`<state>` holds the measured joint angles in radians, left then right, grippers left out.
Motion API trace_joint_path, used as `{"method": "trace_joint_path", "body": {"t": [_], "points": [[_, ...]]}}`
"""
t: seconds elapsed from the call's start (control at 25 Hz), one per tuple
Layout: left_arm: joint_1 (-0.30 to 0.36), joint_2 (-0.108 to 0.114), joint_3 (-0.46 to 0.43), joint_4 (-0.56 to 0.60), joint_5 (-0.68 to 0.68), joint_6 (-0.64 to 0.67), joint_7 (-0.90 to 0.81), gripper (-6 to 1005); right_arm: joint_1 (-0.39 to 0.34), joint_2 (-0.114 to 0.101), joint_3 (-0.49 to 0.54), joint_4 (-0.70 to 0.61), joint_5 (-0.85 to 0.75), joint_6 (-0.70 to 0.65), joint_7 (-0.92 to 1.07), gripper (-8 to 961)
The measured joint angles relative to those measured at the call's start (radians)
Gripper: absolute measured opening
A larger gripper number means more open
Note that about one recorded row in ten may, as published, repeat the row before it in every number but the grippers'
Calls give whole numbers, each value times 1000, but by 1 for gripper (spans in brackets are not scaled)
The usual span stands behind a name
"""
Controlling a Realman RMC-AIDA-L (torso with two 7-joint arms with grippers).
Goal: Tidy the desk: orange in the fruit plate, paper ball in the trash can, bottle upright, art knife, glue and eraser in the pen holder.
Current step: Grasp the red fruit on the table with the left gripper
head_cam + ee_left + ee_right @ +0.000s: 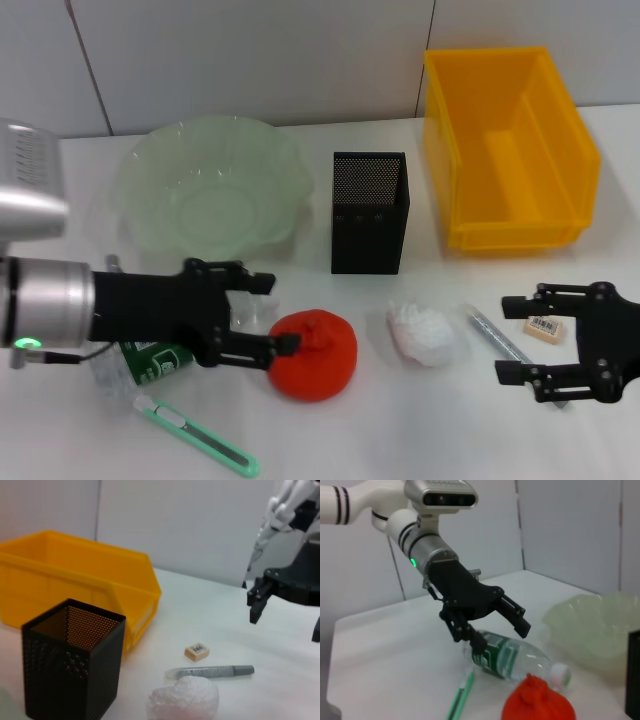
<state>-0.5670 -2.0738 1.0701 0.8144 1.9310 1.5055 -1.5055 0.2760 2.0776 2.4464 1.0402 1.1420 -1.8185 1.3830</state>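
The orange (315, 355) sits at the front centre, and my left gripper (283, 313) is open just to its left, both fingers held above the table. Under that arm the bottle (150, 365) lies flat, with the green art knife (195, 435) in front of it. My right gripper (503, 338) hangs open above the grey glue (480, 320), and the eraser (545, 328) lies beside it. The paper ball (425, 333) rests between orange and glue. At the back stand the fruit plate (210, 190), pen holder (370, 212) and yellow trash can (510, 150).
The right wrist view shows the left gripper (502, 637) over the bottle (510, 657), close to the orange (537, 705) and the knife (460, 697). The left wrist view has the glue (210, 671), eraser (196, 651) and paper ball (182, 700) beside the pen holder (75, 670).
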Motion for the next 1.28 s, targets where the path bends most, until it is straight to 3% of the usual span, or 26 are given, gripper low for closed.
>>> {"method": "trace_joint_path", "body": {"t": [0.16,0.4,0.84,1.28], "points": [[-7,-1,127,-21,-45,-99,15,831,-17,1,34,0,-20,-8,3,768],[-10,-3,210,-22,-67,-186,7,830,-31,2,42,1,-21,-15,4,769],[-37,-4,307,-64,-67,-290,-15,830,-47,4,43,1,-22,-23,5,769],[-48,-3,312,-89,-70,-304,-20,829,-40,4,39,-7,-21,-24,5,769]]}}
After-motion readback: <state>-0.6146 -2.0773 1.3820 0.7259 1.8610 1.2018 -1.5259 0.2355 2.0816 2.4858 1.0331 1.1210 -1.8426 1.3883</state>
